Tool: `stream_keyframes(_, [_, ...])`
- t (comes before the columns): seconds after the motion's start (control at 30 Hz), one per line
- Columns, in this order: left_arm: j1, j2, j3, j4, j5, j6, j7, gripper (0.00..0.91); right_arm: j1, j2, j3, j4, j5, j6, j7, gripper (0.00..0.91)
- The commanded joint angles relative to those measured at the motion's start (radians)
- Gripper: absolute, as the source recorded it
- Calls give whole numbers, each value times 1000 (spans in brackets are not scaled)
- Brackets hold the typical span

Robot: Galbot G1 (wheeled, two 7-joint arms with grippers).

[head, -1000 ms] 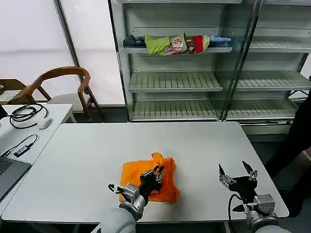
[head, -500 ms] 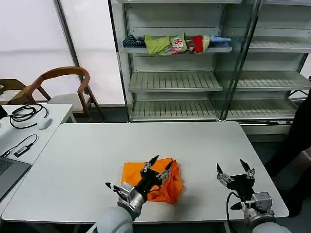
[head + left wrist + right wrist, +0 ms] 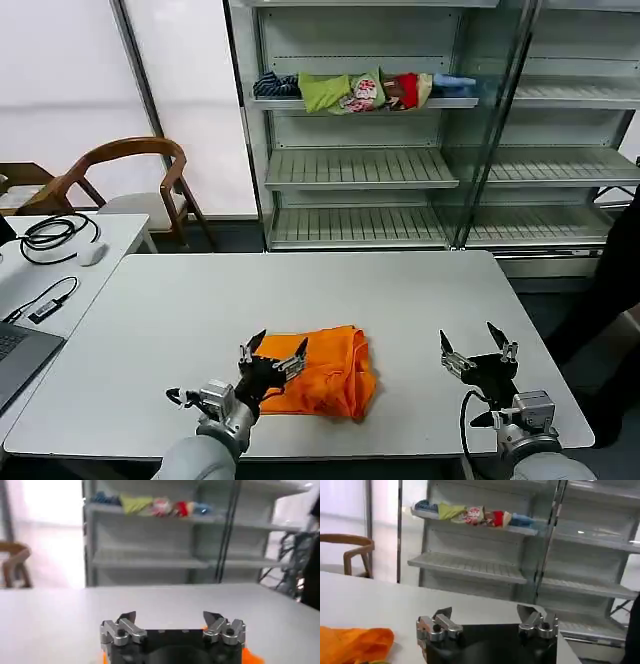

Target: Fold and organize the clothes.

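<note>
Orange T-shirt [image 3: 325, 372] lies folded between both open pincers.

One orange T-shirt [image 3: 325, 372], two grippers [image 3: 272, 353] [image 3: 473, 342], two chairs [image 3: 130, 175], one heap of garments [image 3: 360, 90].

Looking like a lab/test room w/ a shop mock-up: glass-fronted metal shelving [image 3: 400, 170] standing mostly bare behind a white table [image 3: 180, 320], side desk carrying a laptop [image 3: 15, 350] & loose cables [image 3: 55, 235], wooden chairs [image 3: 130, 180] sitting nearby.
</note>
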Motion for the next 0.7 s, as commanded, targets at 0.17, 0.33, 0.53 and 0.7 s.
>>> stream_keyframes(0.17, [16, -29, -21, 143, -93, -1, -235, 907, -5, 5, 0, 3, -6, 0, 4, 907])
stream_keyframes(0.33, [-2, -35, -20, 178, -88, -17, -269, 907, -8, 5, 2, 4, -7, -1, 4, 907])
stream_keyframes(0.53, [2, -49, -6, 178, -79, -27, -271, 907, 0, 2, -6, 1, -8, -3, 6, 907])
stream_keyframes(0.7, [-1, -57, 6, 184, -67, -45, -272, 907, 6, 2, -14, -5, -8, -3, 6, 907])
